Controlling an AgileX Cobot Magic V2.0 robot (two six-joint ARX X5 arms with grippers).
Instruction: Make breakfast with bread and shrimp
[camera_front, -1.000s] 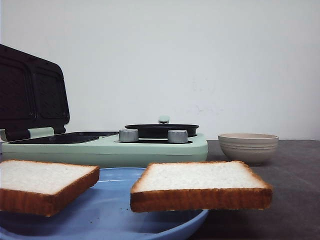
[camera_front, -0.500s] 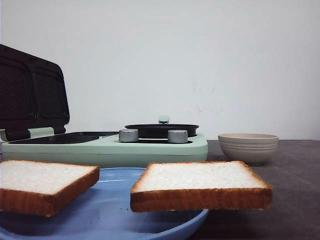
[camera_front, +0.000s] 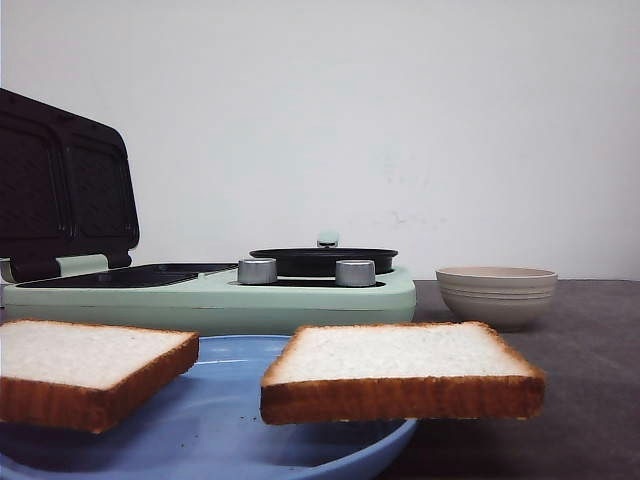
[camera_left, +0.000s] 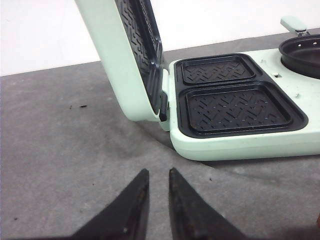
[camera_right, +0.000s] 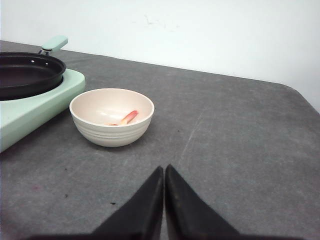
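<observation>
- Right gripper (camera_right: 164, 172) shut tight, empty; left gripper (camera_left: 157, 176) narrowly parted, empty.
- Beige bowl (camera_right: 111, 117) holding shrimp (camera_right: 128, 117), toward counter's right edge.
- Blue plate (camera_front: 215, 425) bearing two bread slices (camera_front: 400, 370), at front-left corner.

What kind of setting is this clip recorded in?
Probably a lab tabletop staged as a kitchen: a mint breakfast maker with its lid open, bread on a blue plate, and a bowl, all against a bare white wall.

nothing has changed across the front view pictures: the two bread slices (camera_front: 400, 370) on the blue plate (camera_front: 220, 420) lie exactly where they were.
</observation>
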